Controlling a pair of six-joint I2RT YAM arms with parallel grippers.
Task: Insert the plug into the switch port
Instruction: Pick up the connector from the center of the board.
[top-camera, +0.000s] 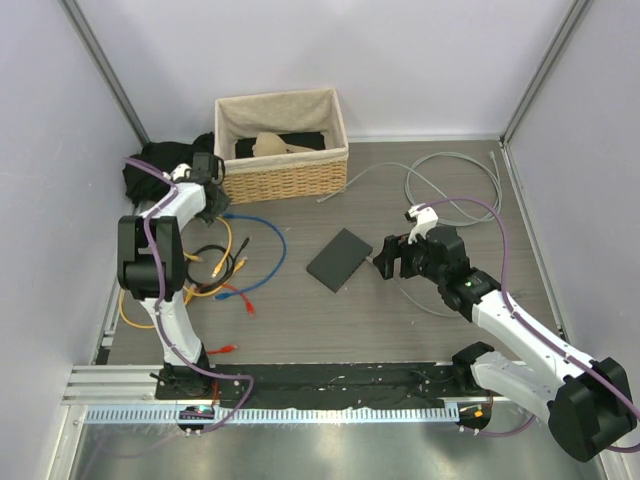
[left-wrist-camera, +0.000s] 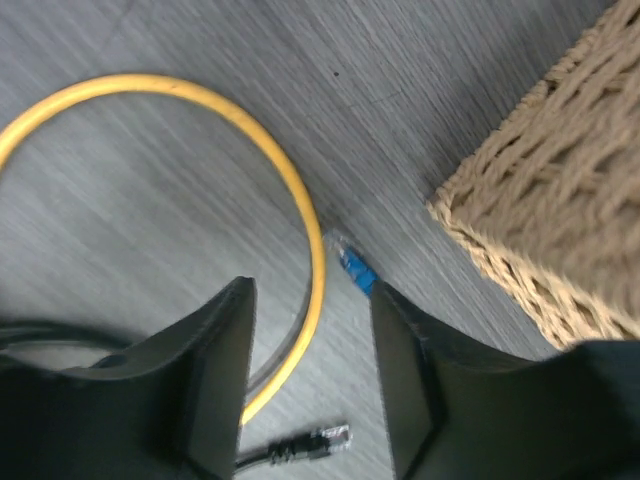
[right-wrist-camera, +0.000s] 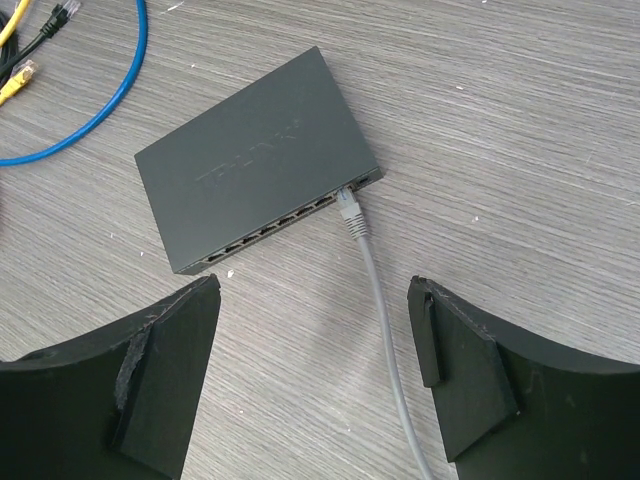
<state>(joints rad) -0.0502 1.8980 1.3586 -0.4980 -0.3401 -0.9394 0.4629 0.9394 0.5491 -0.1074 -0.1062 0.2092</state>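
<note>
- From the overhead view, the switch (top-camera: 340, 259) lay flat mid-surface, angled. The right claw (top-camera: 383, 258) hung just beside its right edge, probably placed to steady it or tend its ports. The left claw (top-camera: 212, 200) was well apart, low at the left corner of the wicker basket (top-camera: 282, 145), above a tangle of coloured leads. A loose grey cable (top-camera: 450, 185) looped at the far right.
- From the left wrist view, the left claw (left-wrist-camera: 312, 295) stood partly open and held nothing. A blue plug (left-wrist-camera: 355, 268) lay on the surface (left-wrist-camera: 150, 200) just past the gap, seemingly its target. A yellow cable (left-wrist-camera: 300, 200) curved right beside the plug and could get caught in a grasp. The basket corner (left-wrist-camera: 540, 200) crowded the right side, and a black plug (left-wrist-camera: 310, 440) lay nearer.
- From the right wrist view, the right claw (right-wrist-camera: 312, 290) was spread wide and empty. The switch (right-wrist-camera: 260, 160) faced it with its socket row. A grey plug (right-wrist-camera: 349, 208) sat at a port near the row's right end, though whether it was fully seated could not be told. Its cable (right-wrist-camera: 385, 330) trailed between the fingers. A blue cable (right-wrist-camera: 100, 120) curved behind the switch.
</note>
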